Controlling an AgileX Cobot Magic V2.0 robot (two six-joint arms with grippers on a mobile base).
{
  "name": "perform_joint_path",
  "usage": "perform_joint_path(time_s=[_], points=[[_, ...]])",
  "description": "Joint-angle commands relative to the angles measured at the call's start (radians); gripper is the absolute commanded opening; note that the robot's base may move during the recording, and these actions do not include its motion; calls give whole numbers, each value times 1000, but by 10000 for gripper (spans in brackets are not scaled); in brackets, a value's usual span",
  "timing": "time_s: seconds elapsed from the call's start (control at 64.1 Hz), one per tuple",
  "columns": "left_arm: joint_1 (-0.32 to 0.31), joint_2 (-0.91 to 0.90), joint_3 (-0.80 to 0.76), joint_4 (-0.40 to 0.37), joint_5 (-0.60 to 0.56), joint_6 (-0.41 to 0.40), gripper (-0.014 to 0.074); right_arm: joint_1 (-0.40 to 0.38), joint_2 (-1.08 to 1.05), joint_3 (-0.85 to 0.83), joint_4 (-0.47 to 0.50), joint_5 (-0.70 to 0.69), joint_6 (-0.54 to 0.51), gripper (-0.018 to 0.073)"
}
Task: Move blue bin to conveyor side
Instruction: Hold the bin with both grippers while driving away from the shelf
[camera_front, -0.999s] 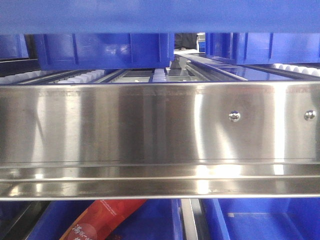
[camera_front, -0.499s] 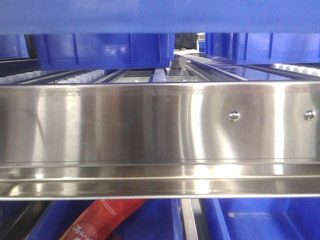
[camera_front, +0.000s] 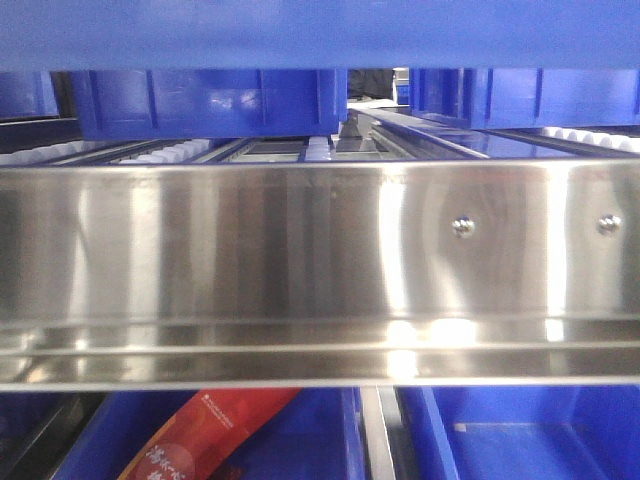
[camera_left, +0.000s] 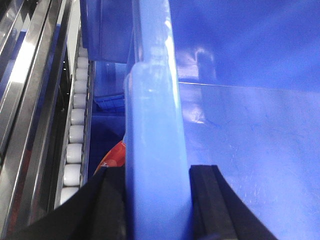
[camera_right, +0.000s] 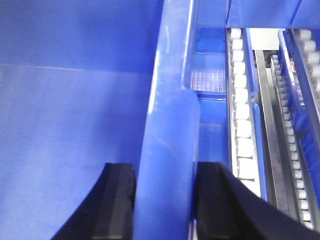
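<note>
The blue bin (camera_left: 250, 150) is held at both side rims. In the left wrist view my left gripper (camera_left: 157, 172) is shut on its thick rolled rim (camera_left: 155, 115), with one black finger inside the bin and one outside. My right gripper (camera_right: 165, 167) is shut on the opposite rim (camera_right: 170, 125) in the same way. The bin's smooth inner wall fills the left of the right wrist view. In the front view a blue band (camera_front: 320, 30) across the top looks like the held bin's wall. The conveyor is out of view.
The stainless-steel rack's front rail (camera_front: 320, 260) spans the front view very close. Rows of white rollers (camera_left: 75, 130) (camera_right: 242, 125) run beside the bin. Other blue bins (camera_front: 210, 100) (camera_front: 530, 95) sit on the rack behind. Below, a bin holds a red packet (camera_front: 210, 435).
In the front view the rack's rail and its two screws have shifted slightly up and to the left. The blue band at the top looks the same.
</note>
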Motion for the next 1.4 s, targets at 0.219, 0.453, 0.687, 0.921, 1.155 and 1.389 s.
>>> perform_joint_path(time_s=[0.219,0.453,0.687,0.921,1.155,1.389], points=[[4,-19,-14,64,-91,8,-20,-7,-23,-13,-85,-102,-16,-88],[4,-19,-14,64,-91,8,-20,-7,-23,-13,-85,-166,-16,-88],[4,-19,-14,64,-91,8,-20,-7,-23,-13,-85,-217,-16,-88],[4,-50,-14,64,-91,8,-20,-7,-21,-13,-85,-217,-16,-88],[4,-53,-14,64,-91,8,-20,-7,-21,-13,-85,-219,-16,-88],[4,-51,-14,64,-91,8,-20,-7,-21,-13,-85,-221,-16,-88]])
